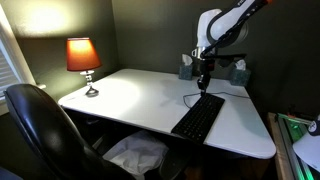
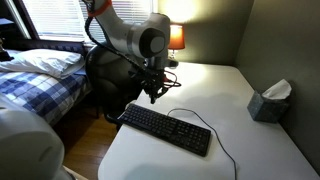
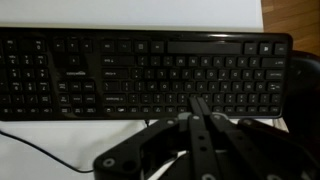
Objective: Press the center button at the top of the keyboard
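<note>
The gripper is clenched. In the wrist view its two black fingers meet at a single tip with nothing between them. Beyond that tip the keyboard lies lengthwise across the view. The fingertip overlaps the keyboard's nearest row of keys, a little off centre away from the end with the number pad. The top row of keys lies on the side of the keyboard nearest the gripper.

In both exterior views the gripper points straight down over one end of the keyboard. It hangs well above the keys and does not touch them.

The keyboard rests flat on a white desk. A thin black cable loops away from the keyboard's top edge over the desk top.

A lit table lamp with a red shade stands well apart from the gripper at a desk corner. A tissue box sits well away from the gripper, past the keyboard's other end. A black office chair stands beside the desk.
</note>
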Robot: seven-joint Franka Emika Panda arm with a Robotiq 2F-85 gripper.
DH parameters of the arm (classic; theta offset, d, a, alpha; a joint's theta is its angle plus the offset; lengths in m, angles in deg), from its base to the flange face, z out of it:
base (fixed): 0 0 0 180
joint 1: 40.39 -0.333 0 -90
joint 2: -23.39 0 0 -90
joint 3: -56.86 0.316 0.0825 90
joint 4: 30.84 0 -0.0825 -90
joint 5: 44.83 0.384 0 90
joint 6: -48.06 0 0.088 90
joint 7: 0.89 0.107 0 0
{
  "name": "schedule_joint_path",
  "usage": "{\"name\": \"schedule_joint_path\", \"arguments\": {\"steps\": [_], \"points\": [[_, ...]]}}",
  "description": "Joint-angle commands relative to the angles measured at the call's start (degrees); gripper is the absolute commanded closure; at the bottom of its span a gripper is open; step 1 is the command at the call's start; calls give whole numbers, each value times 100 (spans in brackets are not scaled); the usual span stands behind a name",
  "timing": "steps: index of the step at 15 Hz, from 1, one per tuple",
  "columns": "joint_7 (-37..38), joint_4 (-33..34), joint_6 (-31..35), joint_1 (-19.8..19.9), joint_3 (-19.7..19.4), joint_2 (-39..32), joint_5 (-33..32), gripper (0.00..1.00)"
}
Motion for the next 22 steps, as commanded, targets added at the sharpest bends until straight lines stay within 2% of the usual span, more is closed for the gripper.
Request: {"name": "schedule_joint_path", "arguments": {"steps": [1,12,22], "points": [[-165,167,162,6,-25,-369,34,100],[-369,338,977,153,2,-1103,89,100],[-758,597,944,366,151,-1580,402,100]]}}
